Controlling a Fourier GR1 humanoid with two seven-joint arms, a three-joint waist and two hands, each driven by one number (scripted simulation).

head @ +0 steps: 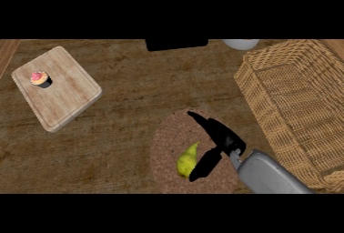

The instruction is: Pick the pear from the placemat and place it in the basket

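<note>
**Right hand spread open beside the pear on the placemat**

The right hand (216,136) comes in from the lower right on its grey forearm (269,175) and lies over the round placemat (168,136). Its digits are straight and spread wide apart: one part stretches up and to the left across the mat, while another part points down and to the left, along the right side of the pear (187,160). That lower part sits just beside the fruit and seems to touch it, but nothing is curled round it.

The pear is yellow-green, lying on the lower middle of the placemat with its narrow end pointing up and to the right, toward the palm. The placemat is brown and woven, resting on the wooden counter (128,95).

To the right of the hand stands the wicker basket (295,104), large and light brown, reaching from the upper right down to the lower right edge. Its near wall is just beside the forearm.

Well apart, at the upper left, a pale wooden cutting board (64,98) lies tilted on the counter, with a pink-frosted cupcake (40,79) on its upper part. At the top edge are a dark object (176,44) and a white rounded object (240,43), both cut off.
</note>
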